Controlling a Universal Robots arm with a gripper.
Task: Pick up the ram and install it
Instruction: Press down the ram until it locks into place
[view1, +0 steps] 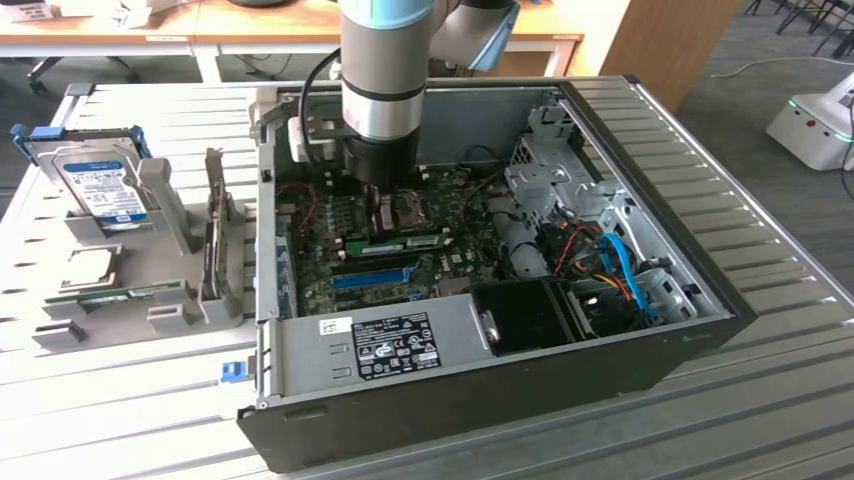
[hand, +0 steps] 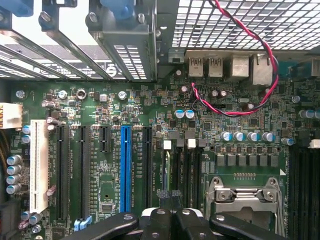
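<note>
I have the arm (view1: 384, 80) reaching straight down into the open computer case (view1: 441, 420), with the wrist low over the motherboard (hand: 100, 100). The gripper (hand: 168, 200) is closed, its fingers pressed together, and I see nothing pinched between them.

The ram (view1: 400, 243) stands on its long edge on the board directly under the hand, with its white sticker facing the exterior camera. It runs along the bank of memory slots (hand: 192, 170), which lie just ahead of the fingertips. From my seat I cannot tell whether the fingertips touch its top edge or hang a little above it, nor whether it is fully seated.

The blue slot (hand: 125, 167) lies to one side of the closed fingers, and the processor socket (hand: 245, 197) with its metal frame lies close on the other. Farther beyond the fingertips, a red and black wire pair (hand: 240, 114) loops across the board near the rear ports.

Well away from the hand, outside the case on the exterior view's left, a grey holder (view1: 167, 318) stands on the slatted table. It carries a blue-labelled hard drive (view1: 104, 185) upright, and a second green stick (view1: 127, 294) lies flat in a lower part of it.
</note>
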